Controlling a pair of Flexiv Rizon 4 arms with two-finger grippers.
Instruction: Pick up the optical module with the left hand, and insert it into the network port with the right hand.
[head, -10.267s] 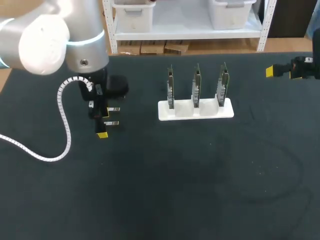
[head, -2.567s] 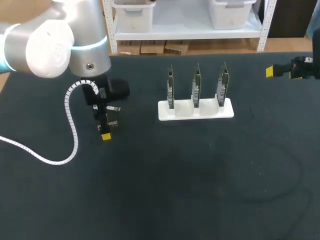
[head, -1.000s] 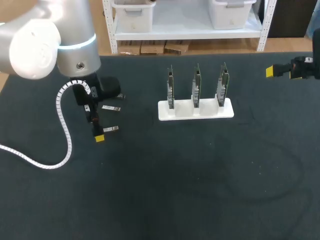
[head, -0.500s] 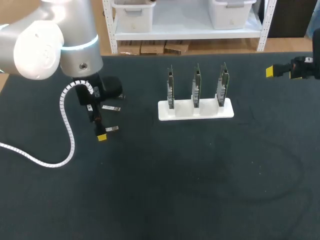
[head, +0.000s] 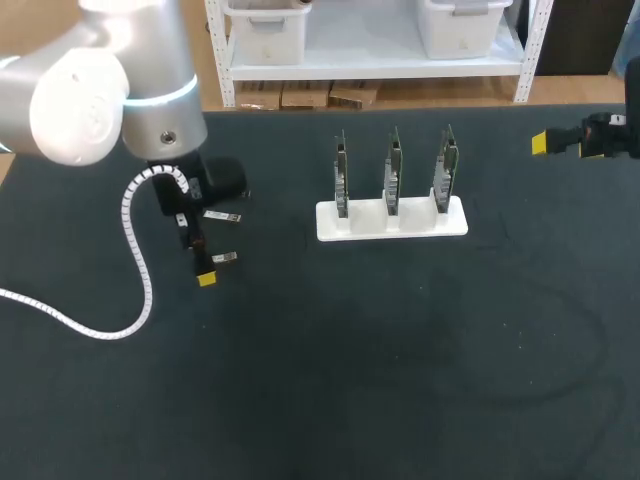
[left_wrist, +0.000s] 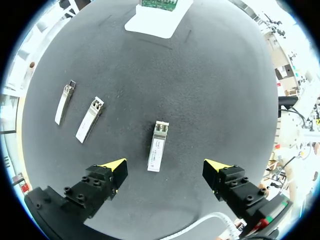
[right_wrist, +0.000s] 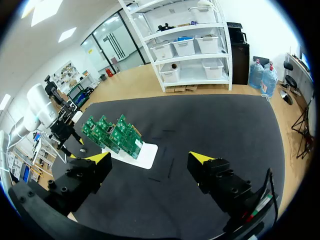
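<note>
head view: left gripper (head: 206, 272) near the desk's left edge, just beside an optical module (head: 224, 258); right gripper (head: 541, 143) at the far right edge. left wrist: fingers wide apart, module between them, untouched. right wrist: fingers wide apart, empty.

Left arm (head: 110, 90) comes in over the worktop's (head: 400, 350) far-left corner, with the big silver joint up high and the wrist bent pretty much straight down. That puts the left gripper (left_wrist: 165, 165) low over the left part of the worktop, nearer the far edge. Its fingers point at the surface and are spread wide, not gripping anything; both yellow tips are clear on the wrist cam. A white coiled cable (head: 126, 210) loops off the wrist and trails to the left edge. Right arm (head: 605, 137) barely pokes in at the far-right corner, roughly level. The right gripper (right_wrist: 150, 159) aims inward along the far edge, also spread wide and holding nothing.
</note>
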